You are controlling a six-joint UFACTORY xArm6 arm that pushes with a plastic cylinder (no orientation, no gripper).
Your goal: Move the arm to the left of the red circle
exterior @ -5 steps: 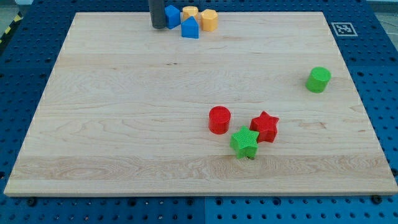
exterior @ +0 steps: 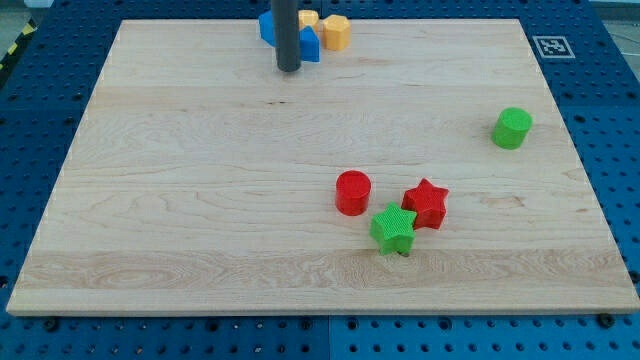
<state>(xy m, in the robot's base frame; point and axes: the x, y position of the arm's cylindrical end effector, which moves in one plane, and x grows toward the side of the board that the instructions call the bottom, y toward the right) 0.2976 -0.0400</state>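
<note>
The red circle (exterior: pixel 353 192) is a short red cylinder standing right of the board's middle, toward the view's bottom. My tip (exterior: pixel 289 68) is the lower end of the dark rod near the view's top. It sits well above the red circle and a little to its left. The rod stands in front of a cluster of blocks at the top edge, partly hiding them.
A red star (exterior: pixel 426 203) and a green star (exterior: pixel 393 229) lie just right of the red circle. A green cylinder (exterior: pixel 512 128) stands at the right. Two blue blocks (exterior: pixel 309 43), a yellow block (exterior: pixel 308 19) and an orange block (exterior: pixel 336 32) cluster at the top edge.
My tip has moved toward the view's bottom and right, from left of the top cluster to just below it. The blocks have not moved.
</note>
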